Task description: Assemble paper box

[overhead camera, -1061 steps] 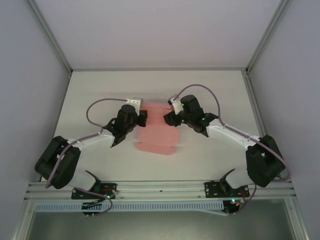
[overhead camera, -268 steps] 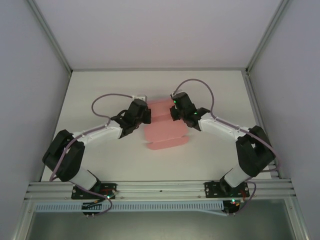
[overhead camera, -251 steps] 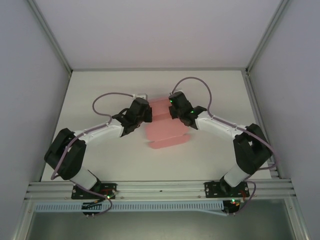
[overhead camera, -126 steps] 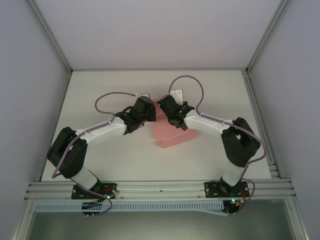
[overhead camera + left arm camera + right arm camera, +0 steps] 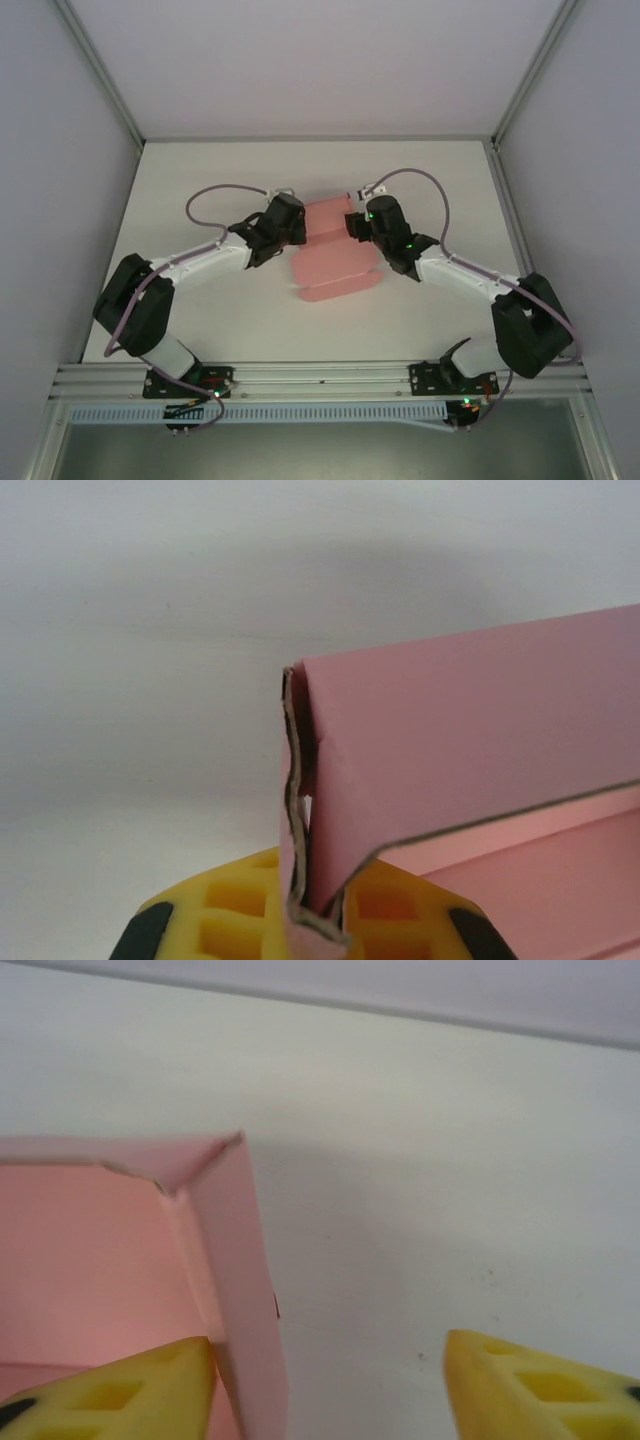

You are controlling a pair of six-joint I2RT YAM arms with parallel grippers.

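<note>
From above, the paper box lies partly folded on the white worktop, with its far end raised into walls. The left gripper meets the box's far left corner, and the right gripper sits at its far right corner.

Left wrist view — the left gripper has its jaws clenched on the box's thin card edge. That edge stands upright and crumpled between the yellow pads, and a folded pink wall runs off to the right of it.

Right wrist view — the right gripper has its jaws released and wide. One yellow finger is on the inner side of the box's upright side wall, just beside it. The other finger is well outside the box, over bare worktop.
</note>
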